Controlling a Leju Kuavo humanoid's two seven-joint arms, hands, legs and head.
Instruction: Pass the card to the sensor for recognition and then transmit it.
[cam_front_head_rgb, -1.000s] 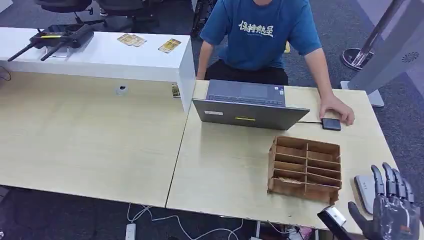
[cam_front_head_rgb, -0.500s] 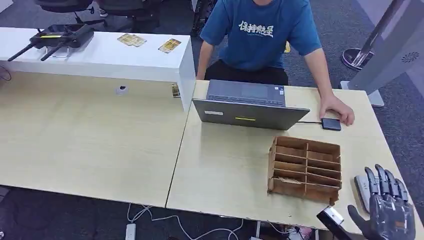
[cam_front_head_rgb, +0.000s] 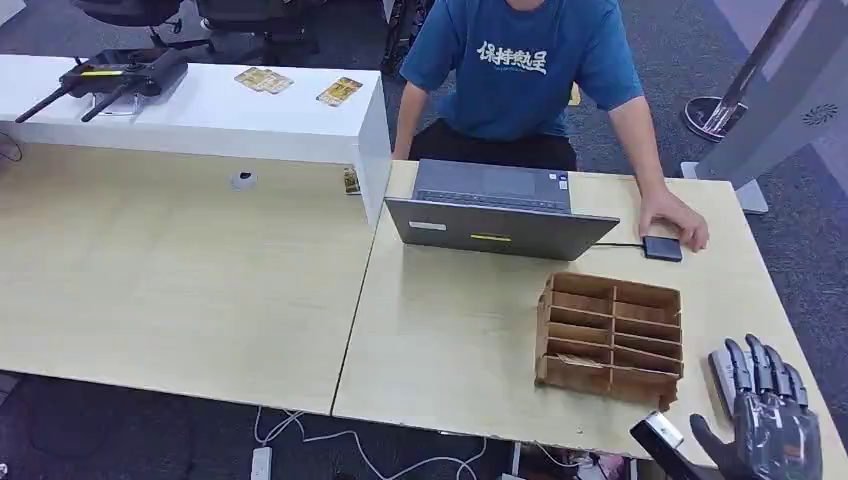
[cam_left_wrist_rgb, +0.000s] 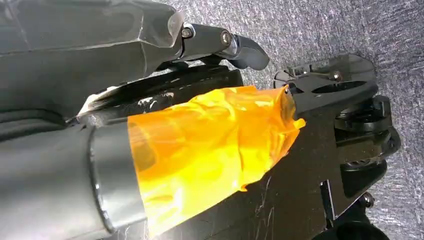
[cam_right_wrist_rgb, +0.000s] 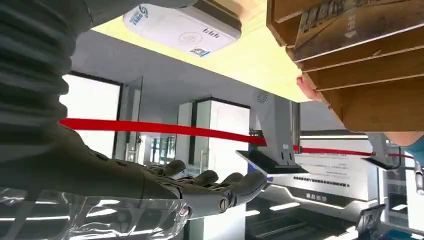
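- Tabletop (cam_front_head_rgb: 460, 340): light wood, two sections butted together; the right section carries the working items.
- White counter (cam_front_head_rgb: 200, 115): stands along the far left edge of the tabletop, bearing a black controller with antennas (cam_front_head_rgb: 110, 75) and loose cards (cam_front_head_rgb: 265, 79).
- Person (cam_front_head_rgb: 520, 75): blue shirt, seated at the far edge of the right section, one hand (cam_front_head_rgb: 675, 218) resting on the tabletop just beside a small black device (cam_front_head_rgb: 662, 248) that is cabled to the laptop.
- Laptop (cam_front_head_rgb: 495, 212): grey, open, near the far edge, its lid back facing the robot.
- Wooden card rack (cam_front_head_rgb: 610, 338): brown, slotted into two columns of compartments, near the near right corner. In the right wrist view a card (cam_right_wrist_rgb: 350, 22) lies in one of its slots; which slot cannot be determined.
- Sensor (cam_front_head_rgb: 727, 378): flat white reader at the near right corner, just beside the rack and partly hidden behind the right hand; its printed face is legible in the right wrist view (cam_right_wrist_rgb: 182, 27).
- Right hand (cam_front_head_rgb: 768, 425): raised at the near right corner, fingers extended and apart, holding nothing; not in contact with rack or card.
- Left hand (cam_left_wrist_rgb: 150, 65): hangs over grey carpet; whether its fingers are apart or curled cannot be told.
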